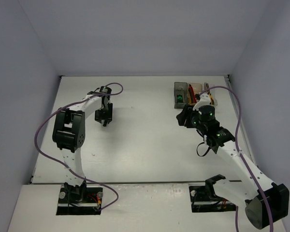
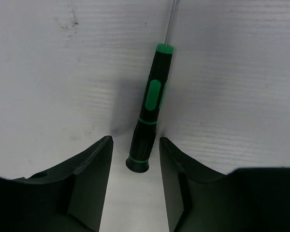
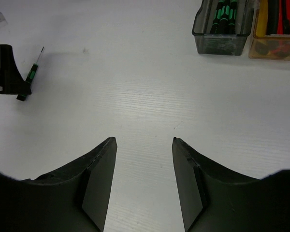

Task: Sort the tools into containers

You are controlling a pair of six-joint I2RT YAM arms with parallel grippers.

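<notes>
The screwdriver (image 2: 150,104) is thin, with a black handle, a green oval inlay, green rings near the butt and a green collar where the bare metal shaft begins. It lies flat on the white desk (image 1: 145,145), in the left half and well apart from the bins. Its shaft points away from my left wrist and runs out of the top of that view.

My left fingers (image 1: 105,117) stand either side of the handle's butt end at a middling width, not clamped on it. One side has a clear strip of desk between finger and handle. The other finger is just beside the handle, and I cannot tell whether it touches.

My left arm reaches forward, with its wrist bent so the fingers point down at the desk.

My right arm stretches forward and in toward the middle of the desk. My right fingers (image 1: 183,117) are parted over bare desk with nothing between them. Beyond them sit the smoky grey bin (image 3: 220,43), holding green-and-black screwdrivers, and the amber bin (image 3: 275,50), holding yellow, red and black handles.
</notes>
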